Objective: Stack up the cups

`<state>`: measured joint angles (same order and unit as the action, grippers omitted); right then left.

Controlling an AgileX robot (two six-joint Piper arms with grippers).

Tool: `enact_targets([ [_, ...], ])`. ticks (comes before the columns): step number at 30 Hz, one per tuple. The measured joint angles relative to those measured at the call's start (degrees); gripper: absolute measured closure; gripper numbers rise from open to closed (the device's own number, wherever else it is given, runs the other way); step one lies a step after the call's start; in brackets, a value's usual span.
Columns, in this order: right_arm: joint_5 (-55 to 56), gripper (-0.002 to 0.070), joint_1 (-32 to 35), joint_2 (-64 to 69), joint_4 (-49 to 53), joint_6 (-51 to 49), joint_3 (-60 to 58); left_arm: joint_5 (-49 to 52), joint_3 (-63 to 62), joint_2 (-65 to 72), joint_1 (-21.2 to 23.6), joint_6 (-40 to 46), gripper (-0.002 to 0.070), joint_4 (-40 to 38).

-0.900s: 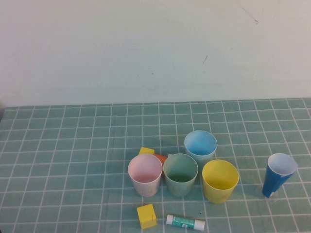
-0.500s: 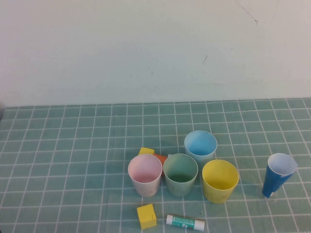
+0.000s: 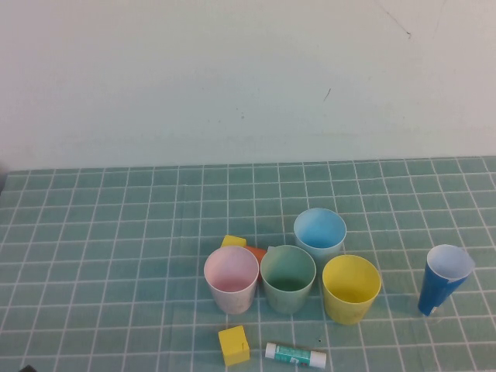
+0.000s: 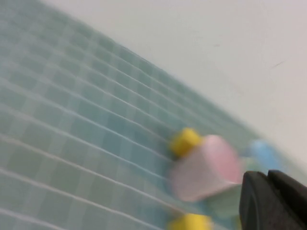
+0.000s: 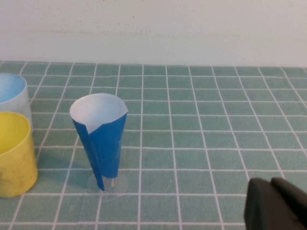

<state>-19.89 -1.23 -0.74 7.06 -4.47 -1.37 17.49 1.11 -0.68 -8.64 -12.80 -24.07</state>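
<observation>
The 4 cups stand upright and unstacked mid-table: pink cup (image 3: 231,280), green cup (image 3: 287,278) and yellow cup (image 3: 351,288) in a row, light blue cup (image 3: 319,235) just behind. The left gripper (image 4: 274,201) is closed on nothing, off to the pink cup's side. The right gripper (image 5: 276,205), also closed and empty, sits near the dark blue cup (image 5: 102,141).

An orange block (image 3: 256,252) shows only as a sliver behind the pink cup (image 3: 231,279) and green cup (image 3: 288,277). The left wrist view is smeared. There the left gripper (image 4: 274,201) is cut off at the corner, like the right gripper (image 5: 275,204) in its own view.
</observation>
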Motion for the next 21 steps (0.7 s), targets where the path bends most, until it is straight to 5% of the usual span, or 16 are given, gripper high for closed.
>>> enact_targets([
  [5,0.0,0.0678,0.0,0.0,0.0,0.0,0.0,-0.11,0.11,0.0,0.0,-3.21,0.0678,-16.1],
  [21,0.0,0.0678,0.0,0.0,0.0,0.0,0.0,-1.96,-2.76,0.19,0.0,0.69,0.0678,-23.31],
])
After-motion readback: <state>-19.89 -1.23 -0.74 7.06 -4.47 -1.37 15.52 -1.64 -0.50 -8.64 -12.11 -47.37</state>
